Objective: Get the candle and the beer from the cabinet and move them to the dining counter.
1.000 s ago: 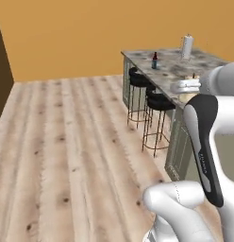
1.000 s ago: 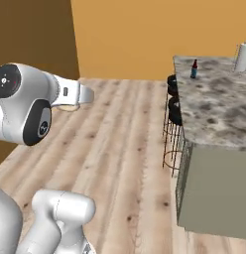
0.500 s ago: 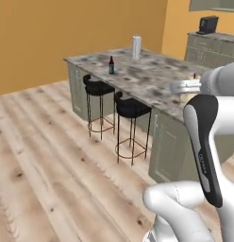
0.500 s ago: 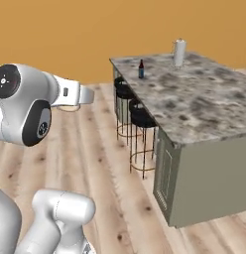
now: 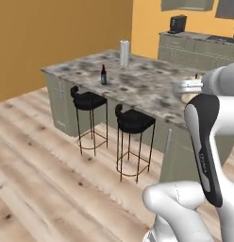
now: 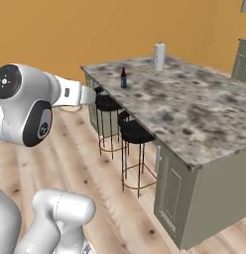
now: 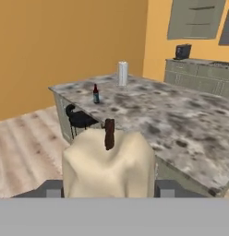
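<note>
**Candle in the grip, island ahead**

The gripper (image 7: 107, 191) pinches the candle (image 7: 107, 161) between its fingers — a cream, lumpy, waxy block with a dark wick, close before the hand camera. To set it down well, I would carry it level over the dining counter (image 6: 194, 114), lower it onto a bare patch apart from the beer (image 5: 104, 75), then release. The beer, a dark narrow-necked bottle with a bluish label, already stands upright on the mottled grey-brown marble — a tall white paper-towel roll (image 5: 124, 52) stands farther along. Black stools (image 5: 133, 120) tuck under the edge.
</note>
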Tool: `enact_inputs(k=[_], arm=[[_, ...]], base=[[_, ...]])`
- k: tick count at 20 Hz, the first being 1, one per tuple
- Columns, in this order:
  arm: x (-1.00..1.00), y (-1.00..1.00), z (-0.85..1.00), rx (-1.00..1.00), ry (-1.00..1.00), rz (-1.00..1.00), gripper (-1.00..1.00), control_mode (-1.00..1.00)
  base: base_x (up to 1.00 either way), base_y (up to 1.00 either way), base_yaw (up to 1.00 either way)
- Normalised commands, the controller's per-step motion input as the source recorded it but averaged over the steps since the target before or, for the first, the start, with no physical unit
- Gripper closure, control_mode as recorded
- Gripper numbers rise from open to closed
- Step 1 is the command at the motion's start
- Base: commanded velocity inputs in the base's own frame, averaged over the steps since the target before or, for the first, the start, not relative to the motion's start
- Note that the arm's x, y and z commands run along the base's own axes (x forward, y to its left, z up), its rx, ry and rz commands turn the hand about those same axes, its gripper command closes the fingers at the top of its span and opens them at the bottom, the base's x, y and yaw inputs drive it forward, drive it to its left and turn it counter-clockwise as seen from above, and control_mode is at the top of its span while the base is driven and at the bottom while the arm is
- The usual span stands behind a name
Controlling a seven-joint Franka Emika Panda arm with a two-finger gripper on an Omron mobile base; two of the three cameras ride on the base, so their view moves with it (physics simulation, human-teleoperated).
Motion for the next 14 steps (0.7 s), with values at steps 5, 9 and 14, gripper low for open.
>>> enact_inputs(k=[5,9,14], arm=[[0.00,0.00,0.00,0.00,0.00,0.00,1.00,1.00],[0.00,0.00,0.00,0.00,0.00,0.00,1.00,1.00],[0.00,0.00,0.00,0.00,0.00,0.00,1.00,1.00]], base=[[1.00,1.00,-0.39],[1.00,1.00,-0.43],[0.94,1.00,-0.45]])
